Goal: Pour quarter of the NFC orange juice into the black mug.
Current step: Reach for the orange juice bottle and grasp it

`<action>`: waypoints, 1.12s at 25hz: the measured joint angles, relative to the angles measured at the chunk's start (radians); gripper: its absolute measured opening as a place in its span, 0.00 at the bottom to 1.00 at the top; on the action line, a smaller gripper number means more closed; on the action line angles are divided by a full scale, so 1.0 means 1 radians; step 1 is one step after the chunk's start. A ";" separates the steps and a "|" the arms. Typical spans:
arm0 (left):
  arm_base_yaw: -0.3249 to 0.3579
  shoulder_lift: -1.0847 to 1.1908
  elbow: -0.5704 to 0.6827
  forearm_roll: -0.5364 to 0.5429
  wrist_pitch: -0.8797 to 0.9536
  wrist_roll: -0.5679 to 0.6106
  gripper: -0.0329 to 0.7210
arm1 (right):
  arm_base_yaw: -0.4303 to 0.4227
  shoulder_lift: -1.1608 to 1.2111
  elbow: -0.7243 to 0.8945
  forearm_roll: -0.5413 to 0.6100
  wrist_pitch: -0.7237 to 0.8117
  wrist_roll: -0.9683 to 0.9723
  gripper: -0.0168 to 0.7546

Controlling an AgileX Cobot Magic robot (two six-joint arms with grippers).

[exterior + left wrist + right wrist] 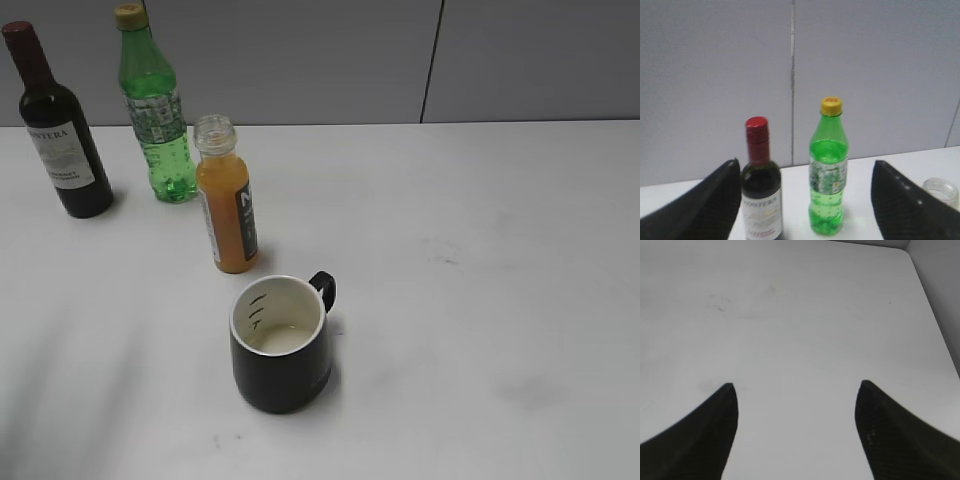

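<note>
The exterior view alone shows the whole layout. The NFC orange juice (226, 200) stands upright and uncapped on the white surface (480, 260), filled with orange liquid up to its shoulder. The black mug (281, 344) sits just in front of it, near but not touching, handle turned to the back right. Its cream inside bears three short dark marks, and there seems to be a little pale liquid at the bottom, though that could be only a reflection. Behind the juice stand a green bottle (155, 110) with a yellow cap and, farther left, a dark wine bottle (58, 130) with a red top. Neither arm shows in this view.

The left wrist view looks level across the surface at the wine bottle (761, 185) and the green bottle (828, 170), side by side before a grey wall. Only the clear rim of the juice bottle (941, 191) peeks in at the lower right, and the mug is out of sight. The left gripper (805, 200) has its fingers (715, 200) spread wide, holding and touching nothing.

The right wrist view shows only bare surface (800, 315) with faint smudges and a wall along the right edge. The right gripper (797, 425) likewise has its fingers (890, 430) wide apart and empty
</note>
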 joint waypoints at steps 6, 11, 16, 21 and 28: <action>-0.120 0.295 0.000 0.035 -0.318 -0.021 0.83 | 0.000 0.000 0.000 0.000 0.000 0.000 0.74; -0.152 0.502 0.001 0.148 -0.499 -0.139 0.83 | 0.000 0.000 0.000 0.000 0.000 0.000 0.74; -0.154 0.675 0.001 0.237 -0.652 -0.203 0.83 | 0.000 0.000 0.000 0.000 0.000 0.000 0.74; -0.154 0.776 0.000 0.357 -0.745 -0.224 0.83 | 0.000 0.000 0.000 0.000 0.000 0.000 0.74; -0.154 0.892 -0.001 0.403 -0.791 -0.229 0.95 | 0.000 0.000 0.000 0.000 0.000 0.000 0.74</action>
